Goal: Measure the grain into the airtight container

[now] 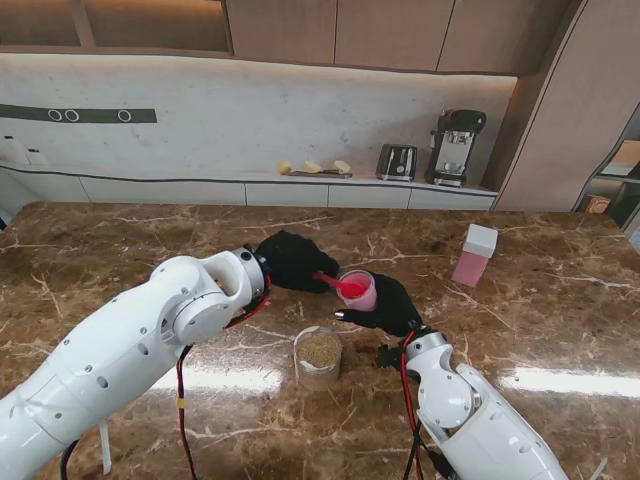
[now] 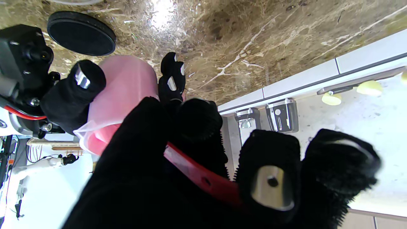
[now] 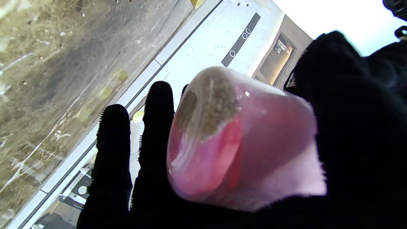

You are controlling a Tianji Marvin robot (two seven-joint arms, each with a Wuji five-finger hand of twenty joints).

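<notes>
Pink translucent container, lifted at the stand view's centre in the right hand, is taking grain from a red scoop pinched by the left hand, so measuring looks midway, with the grain jar lower down nearly full.

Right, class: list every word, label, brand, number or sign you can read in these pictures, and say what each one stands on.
None can be read.
Black wall strip: three white ring symbols, no letters.
Coffee machine and toaster: any marks too small.
Pink cup, red scoop, grain jar, pink box: no text visible.
</notes>
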